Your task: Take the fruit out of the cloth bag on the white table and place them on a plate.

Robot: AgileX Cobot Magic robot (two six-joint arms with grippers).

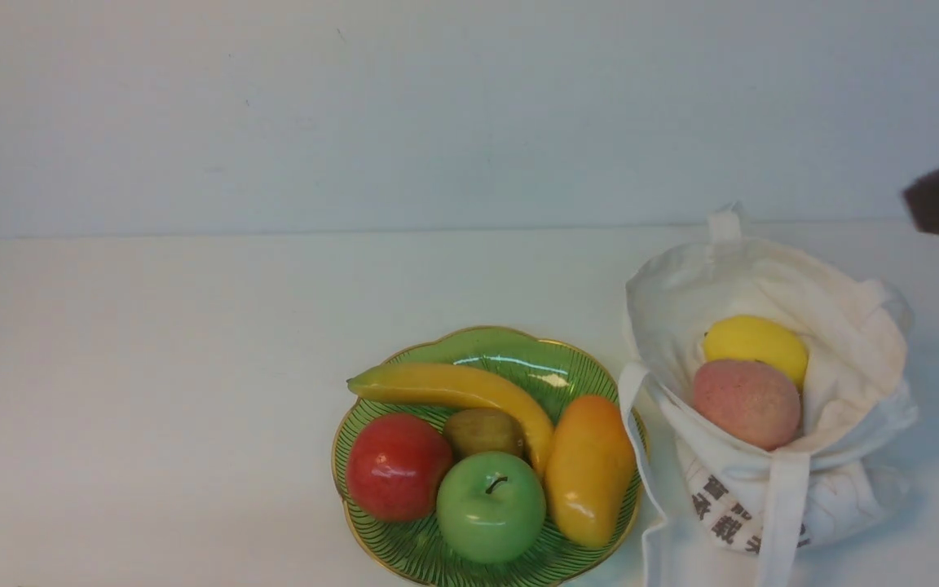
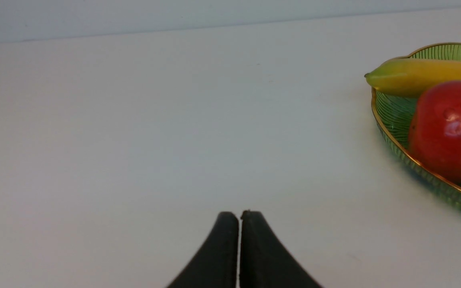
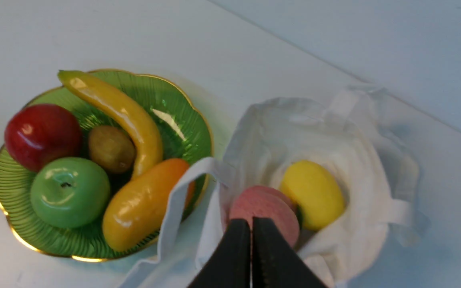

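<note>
Peach (image 1: 747, 403) and lemon (image 1: 756, 346) sit in the slack cloth bag (image 1: 844, 342) beside the plate (image 1: 502, 350) — round, likely firm and slippery, best pinched across the middle; right tool (image 3: 251, 224) hovers above, pressed together.

- Shiny green glass plate (image 1: 510, 359): gold rim, fine dark radiating lines.
- Soft off-white canvas bag (image 1: 853, 342): dark printed characters.
- Yellow oval lemon (image 1: 755, 342); matte pinkish round peach (image 1: 747, 403); olive-brown oval kiwi (image 1: 483, 432).
</note>
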